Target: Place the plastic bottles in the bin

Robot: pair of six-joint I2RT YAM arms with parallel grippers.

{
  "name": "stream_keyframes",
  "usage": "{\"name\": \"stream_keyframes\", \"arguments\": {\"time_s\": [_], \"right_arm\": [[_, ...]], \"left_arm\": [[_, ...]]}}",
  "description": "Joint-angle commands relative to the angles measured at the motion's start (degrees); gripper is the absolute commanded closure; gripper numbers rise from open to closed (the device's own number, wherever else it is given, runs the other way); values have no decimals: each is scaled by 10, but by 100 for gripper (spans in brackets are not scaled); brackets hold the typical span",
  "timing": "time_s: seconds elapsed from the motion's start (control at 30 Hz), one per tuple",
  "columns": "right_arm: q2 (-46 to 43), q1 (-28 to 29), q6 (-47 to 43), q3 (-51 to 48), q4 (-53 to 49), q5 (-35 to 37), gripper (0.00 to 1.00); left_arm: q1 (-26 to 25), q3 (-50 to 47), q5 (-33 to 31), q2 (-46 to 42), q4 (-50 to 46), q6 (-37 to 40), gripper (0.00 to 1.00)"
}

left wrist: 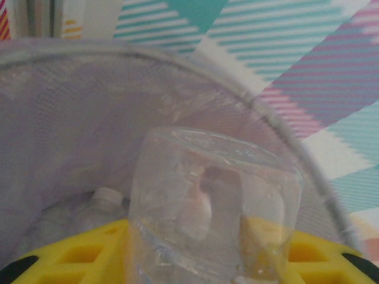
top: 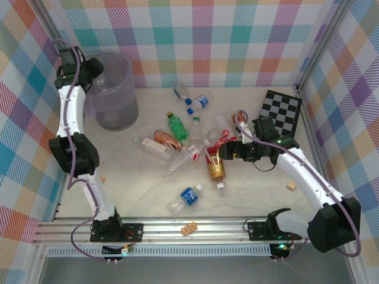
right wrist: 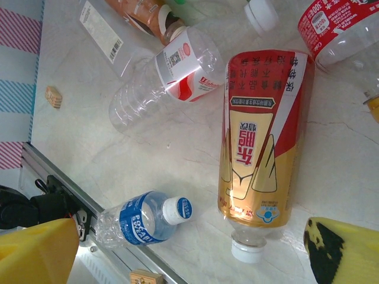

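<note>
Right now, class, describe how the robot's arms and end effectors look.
The left arm and right arm have white tubular links joined by black joints, with a lavender-grey cable looped along each. The left end effector and right end effector have black bodies; the fingers are yellow, black-tipped.

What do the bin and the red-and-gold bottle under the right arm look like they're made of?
Bin: looks like translucent plastic, grey-lavender with a frosted finish; light passes through its wall.
Red-and-gold bottle: seemingly thin clear plastic, see-through at the neck, wrapped in a glossy printed label that catches highlights; the white cap looks like opaque plastic.
</note>
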Motion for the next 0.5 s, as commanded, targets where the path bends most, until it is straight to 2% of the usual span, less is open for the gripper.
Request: {"name": "stream_keyframes", "arguments": {"time_s": [0.0,0.07,0.13,0.27,0.33,0.47], "right_arm": [[-21,-2,-4,-12,16,-1,3],[-31,-2,-3,-23,19,1,3],[-39,-2,0,-30,18,6,3],[-56,-2,5,-38,11,13,3],[-61,-2,5,-40,8,20,2],[-67,-3,13,-38,3,50,0]], "left_arm": [[-6,30,-20,31,-93,84,51],[-10,43,-26,48,-113,102,46],[-12,55,-34,63,-132,112,36],[-19,67,-38,76,-152,133,9],[-23,67,-43,74,-154,140,4],[-28,66,-42,66,-154,144,2]]}}
